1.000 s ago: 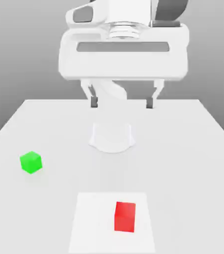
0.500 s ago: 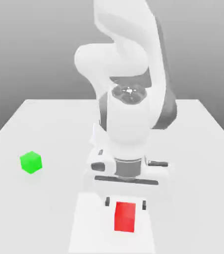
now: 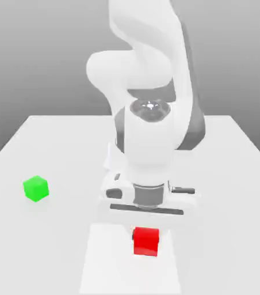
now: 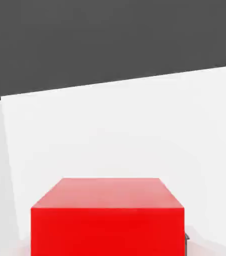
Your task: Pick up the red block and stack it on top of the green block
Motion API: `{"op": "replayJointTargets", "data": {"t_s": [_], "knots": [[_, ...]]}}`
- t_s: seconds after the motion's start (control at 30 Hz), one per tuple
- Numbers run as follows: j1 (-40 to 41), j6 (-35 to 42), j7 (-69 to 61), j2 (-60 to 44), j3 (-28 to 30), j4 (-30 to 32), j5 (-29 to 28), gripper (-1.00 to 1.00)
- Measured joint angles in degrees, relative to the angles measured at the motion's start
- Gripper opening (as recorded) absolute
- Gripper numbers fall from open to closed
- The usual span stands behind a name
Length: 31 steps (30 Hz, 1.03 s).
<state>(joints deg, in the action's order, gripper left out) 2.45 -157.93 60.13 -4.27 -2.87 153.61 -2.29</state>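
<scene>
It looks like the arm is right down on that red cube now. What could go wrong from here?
Two things, probably. The end effector sits low over the red cube, hiding its upper part, so an off-centre pinch could tip or drop it. Also, the green cube lies well off toward the exterior view's left and is small, so a slightly misaligned placement might let the red one slide off onto the table.

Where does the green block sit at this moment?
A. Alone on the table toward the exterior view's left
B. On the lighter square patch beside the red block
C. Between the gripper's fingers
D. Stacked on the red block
A: the green block rests by itself on the table, well apart from the red block.
</scene>
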Motion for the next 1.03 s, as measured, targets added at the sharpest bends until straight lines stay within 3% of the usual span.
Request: {"op": "replayJointTargets", "data": {"t_s": [0.33,0.63,0.93,0.97,1.03], "knots": [[22.67,3.43,20.79,12.1,10.52,8.09,-8.29,-1.0],[41.16,4.71,35.24,20.75,20.26,15.62,-9.35,-1.0],[37.69,-9.83,29.35,6.08,22.86,15.81,1.1,-1.0],[37.41,-11.02,28.49,4.82,22.85,15.8,2.36,1.0],[37.19,-11.02,28.49,4.82,22.86,15.8,2.36,1.0]]}}
